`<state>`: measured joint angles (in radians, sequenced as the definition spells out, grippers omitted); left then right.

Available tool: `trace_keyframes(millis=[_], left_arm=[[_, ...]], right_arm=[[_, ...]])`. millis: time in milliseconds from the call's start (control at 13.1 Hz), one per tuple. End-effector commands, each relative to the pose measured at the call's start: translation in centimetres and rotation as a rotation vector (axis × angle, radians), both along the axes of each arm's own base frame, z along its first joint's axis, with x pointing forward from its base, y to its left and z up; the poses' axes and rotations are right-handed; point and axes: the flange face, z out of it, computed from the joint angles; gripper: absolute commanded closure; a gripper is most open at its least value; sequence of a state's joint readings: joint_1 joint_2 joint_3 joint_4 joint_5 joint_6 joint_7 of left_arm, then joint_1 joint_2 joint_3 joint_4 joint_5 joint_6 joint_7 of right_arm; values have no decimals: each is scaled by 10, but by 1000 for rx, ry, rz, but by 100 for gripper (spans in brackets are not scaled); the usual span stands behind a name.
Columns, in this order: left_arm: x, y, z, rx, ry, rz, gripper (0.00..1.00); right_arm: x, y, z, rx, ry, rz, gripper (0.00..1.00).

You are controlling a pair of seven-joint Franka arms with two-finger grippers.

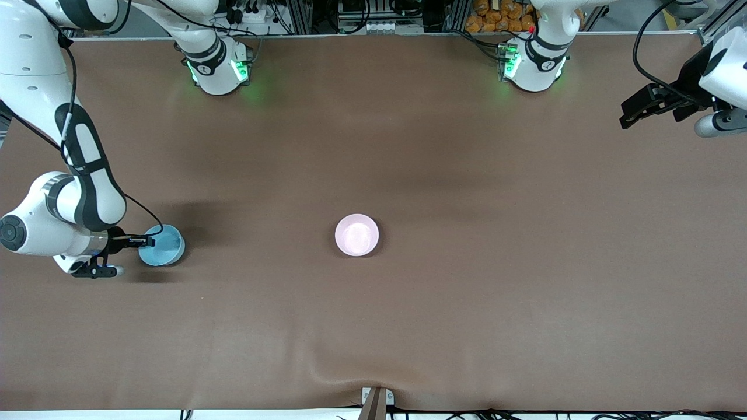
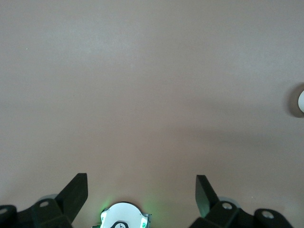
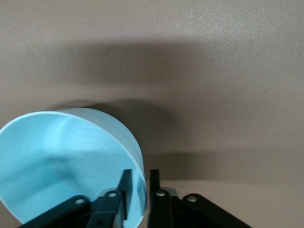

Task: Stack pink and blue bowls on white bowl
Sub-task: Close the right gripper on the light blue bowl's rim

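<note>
At the right arm's end of the surface (image 1: pixel 408 146), the right gripper (image 1: pixel 146 240) is closing on the blue bowl's (image 1: pixel 162 245) thin wall; it could tilt or slip when lifted. The pink bowl (image 1: pixel 356 234) sits mid-surface. The left gripper (image 1: pixel 633 114) waits, wide open.

Pretty even overhead light, nothing blown out. The brown table (image 1: pixel 467 303) has soft dark patches mid-way and a smudgy shadow by the blue bowl (image 1: pixel 163 246). Green LED glow spills around both arm bases. Right wrist view's a bit soft up close, with broad shadow bands across the cloth.
</note>
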<state>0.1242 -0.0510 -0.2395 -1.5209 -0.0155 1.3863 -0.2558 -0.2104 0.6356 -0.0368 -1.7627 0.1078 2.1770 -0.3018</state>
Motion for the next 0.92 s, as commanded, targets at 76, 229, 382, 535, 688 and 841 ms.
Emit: trace_keyframes(millis=[76,229,382,535,688,841], left_arm=[[-3,6,0,41,7,-10,0],[-3,3,-1,42,10,-16,0],[-4,-3,-2,30,13,-27,0],[-5,-14,-1,31,10,-48,0],[-1,-14,-4,33,6,-45,0],[10,-14,-12,31,-7,-52,0]], right_arm=[[-1,5,14,28,-7,29,100],[5,16,26,44,22,50,100],[17,40,58,59,46,88,100],[33,69,79,63,28,130,100],[39,105,85,110,10,142,100],[43,156,82,211,-10,132,100]])
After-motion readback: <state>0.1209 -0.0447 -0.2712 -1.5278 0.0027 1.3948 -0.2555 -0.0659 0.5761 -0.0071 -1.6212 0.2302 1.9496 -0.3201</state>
